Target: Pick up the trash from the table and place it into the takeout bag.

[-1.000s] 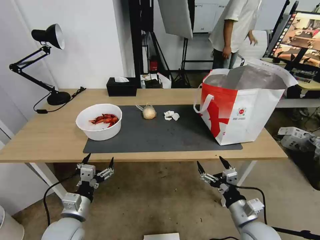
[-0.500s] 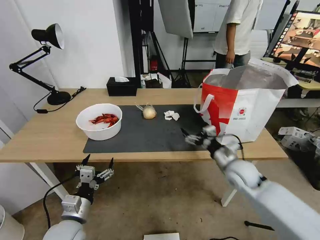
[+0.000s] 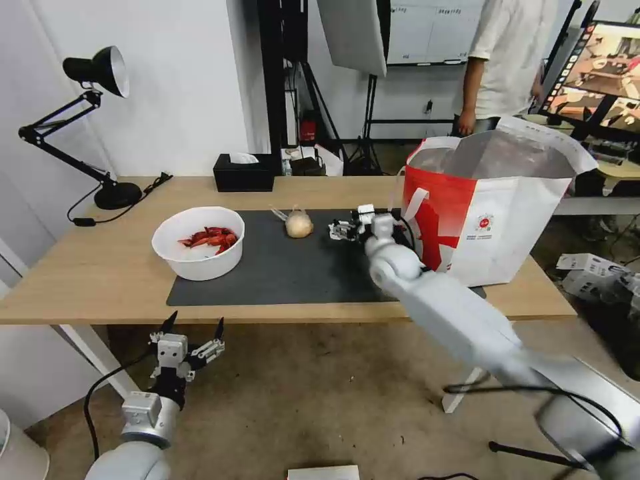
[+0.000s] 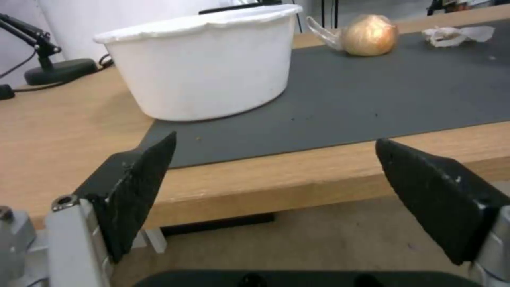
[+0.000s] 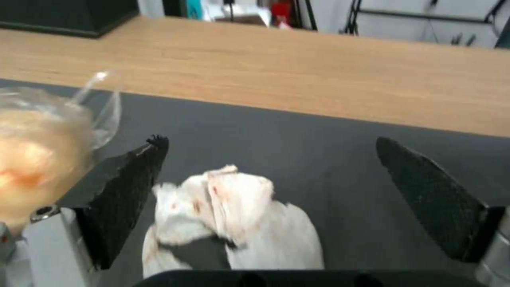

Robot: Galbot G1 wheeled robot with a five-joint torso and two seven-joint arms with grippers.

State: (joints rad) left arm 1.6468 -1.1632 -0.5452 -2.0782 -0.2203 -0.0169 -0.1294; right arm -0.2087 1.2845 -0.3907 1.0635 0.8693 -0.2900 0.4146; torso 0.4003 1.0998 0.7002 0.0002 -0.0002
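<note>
Presently the right gripper (image 3: 345,231) hovers over the crumpled tissue (image 5: 234,215) on the mat (image 3: 313,267), left of the takeout bag (image 3: 487,213), its 2 fingers spread wide, tissue between them. The tissue appears light, soft, compressible; a central pinch suits. The left gripper (image 3: 193,333) waits open in front of the table's (image 3: 80,267) near edge.

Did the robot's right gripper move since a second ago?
Yes. The right gripper went from before the table's front edge forward over the dark mat, and now sits open around the crumpled tissue.
</note>
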